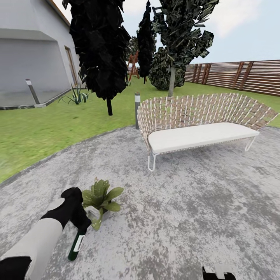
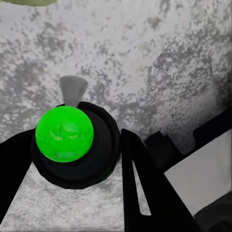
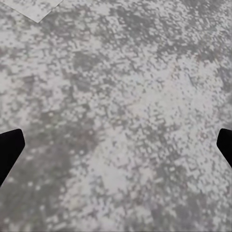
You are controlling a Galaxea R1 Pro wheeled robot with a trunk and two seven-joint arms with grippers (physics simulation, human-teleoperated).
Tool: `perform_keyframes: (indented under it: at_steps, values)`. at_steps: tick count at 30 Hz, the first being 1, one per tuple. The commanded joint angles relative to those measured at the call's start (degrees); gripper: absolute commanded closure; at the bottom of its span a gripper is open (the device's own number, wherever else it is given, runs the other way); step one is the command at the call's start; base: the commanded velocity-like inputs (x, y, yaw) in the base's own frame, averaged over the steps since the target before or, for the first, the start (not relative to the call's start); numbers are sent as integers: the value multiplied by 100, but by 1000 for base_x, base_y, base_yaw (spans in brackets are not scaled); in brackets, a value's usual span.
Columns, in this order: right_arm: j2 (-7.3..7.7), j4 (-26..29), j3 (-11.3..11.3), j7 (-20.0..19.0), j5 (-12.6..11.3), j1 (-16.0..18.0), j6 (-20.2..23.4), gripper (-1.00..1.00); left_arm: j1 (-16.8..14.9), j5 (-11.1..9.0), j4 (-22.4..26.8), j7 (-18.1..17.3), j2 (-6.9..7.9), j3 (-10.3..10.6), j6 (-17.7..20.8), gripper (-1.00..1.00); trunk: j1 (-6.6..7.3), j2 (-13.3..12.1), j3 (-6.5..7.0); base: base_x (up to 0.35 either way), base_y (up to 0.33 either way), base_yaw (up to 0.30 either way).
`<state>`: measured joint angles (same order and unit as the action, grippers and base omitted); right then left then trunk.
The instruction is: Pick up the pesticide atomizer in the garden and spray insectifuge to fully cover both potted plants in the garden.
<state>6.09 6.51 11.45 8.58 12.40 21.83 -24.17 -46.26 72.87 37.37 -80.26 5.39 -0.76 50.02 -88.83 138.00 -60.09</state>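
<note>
Fingers (image 2: 145,193) of my left gripper (image 2: 72,159) are clamping the pesticide atomizer (image 1: 76,244), which is hanging bottom-down from it over the stone patio (image 1: 186,202), its top glowing green between them in the left wrist view. A potted plant (image 1: 100,200) is sitting just beyond that gripper. My right gripper (image 3: 116,150) is hanging spread wide and holding nothing.

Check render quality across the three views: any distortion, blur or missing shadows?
Head view: wide-angle bend curves the fence and patio edge; flat light, trees near-black. Left wrist view: atomizer soft-edged, top rendered bright green. Right wrist view: grainy stone, fingertips mere dark corners.
</note>
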Motion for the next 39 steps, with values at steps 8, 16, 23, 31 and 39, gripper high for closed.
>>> perform_keyframes:
  at_steps: [8,16,23,31,39]
  values:
    - [13,-9,33,12,69,4,-17,-100,-1020,368,-96,-774,32,191,52,100,1,2,-6,0,0,0]
    - [14,-1,33,12,69,3,-17,-100,-1285,1186,-44,-974,12,190,34,100,1,2,-6,0,0,0]
    - [6,-1,33,19,69,4,-17,-100,-1566,1205,-37,-974,-91,190,34,100,1,2,-6,148,0,0]
    - [6,-1,33,21,69,4,-17,-100,-1614,1235,-32,-974,-147,449,-17,100,1,2,-6,272,0,0]
    - [6,-1,33,21,69,3,-17,-100,-1605,1197,-95,-974,-204,1153,-29,100,1,2,-6,17,0,0]
